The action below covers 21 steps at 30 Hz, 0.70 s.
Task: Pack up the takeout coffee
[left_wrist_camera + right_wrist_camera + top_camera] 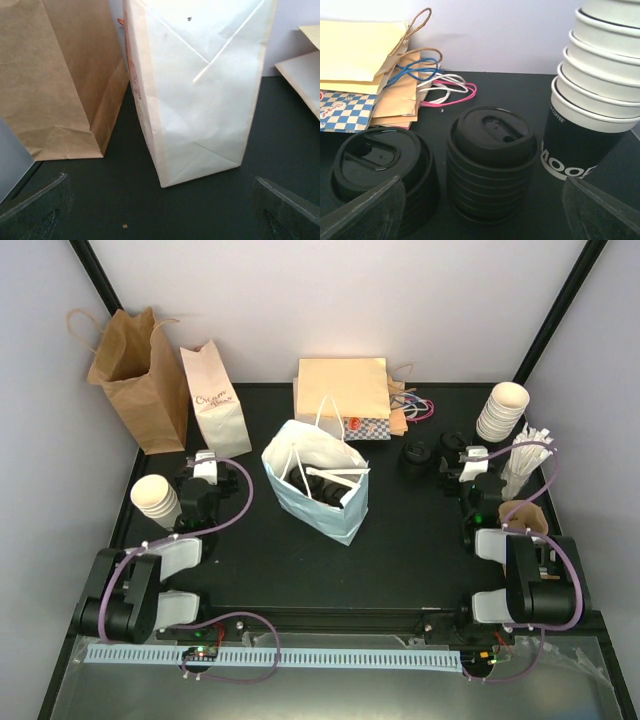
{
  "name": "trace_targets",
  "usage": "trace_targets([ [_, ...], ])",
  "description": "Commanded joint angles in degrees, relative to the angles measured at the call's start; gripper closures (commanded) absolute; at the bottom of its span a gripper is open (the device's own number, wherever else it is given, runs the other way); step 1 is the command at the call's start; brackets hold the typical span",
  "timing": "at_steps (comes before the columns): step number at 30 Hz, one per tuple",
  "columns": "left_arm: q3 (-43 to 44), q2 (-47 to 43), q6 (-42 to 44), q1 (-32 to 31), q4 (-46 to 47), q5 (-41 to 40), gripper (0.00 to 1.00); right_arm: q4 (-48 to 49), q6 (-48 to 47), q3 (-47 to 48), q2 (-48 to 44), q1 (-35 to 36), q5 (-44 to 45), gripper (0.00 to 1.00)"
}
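Top external: looks down from above and behind both arm bases, far enough off to take in the whole table (pixel 420 540).

Left wrist: sits low, faces forward past the left gripper (pixel 162 206), close on the white bag (pixel 205 90) dead ahead, with the brown bag (pixel 55 80) ahead-left.

Right wrist: equally low, faces past the right gripper (pixel 482 210), with the lid stacks (pixel 492 160) just ahead and the cup stack (pixel 600 75) ahead-right.

Shares each of these with the overhead.

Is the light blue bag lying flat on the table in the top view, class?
No, the light blue bag stands on its base with its mouth open upward, dark items showing inside.
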Motion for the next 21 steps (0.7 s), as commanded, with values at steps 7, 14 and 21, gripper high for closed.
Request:
trace_targets([
  [7,0.18,9.62,1.66,2.71,15.28,6.5,0.01,11.19,1.24,-1.58,1.68,-1.47,-4.24,0.0],
  [14,1.32,8.87,2.34,3.08,11.78,9.64,0.01,9.75,1.21,-1.25,1.24,-1.43,-4.3,0.0],
  [21,1.39,8.78,2.26,3.07,11.65,9.67,0.01,10.33,1.21,-1.59,1.13,-1.43,-4.25,0.0],
])
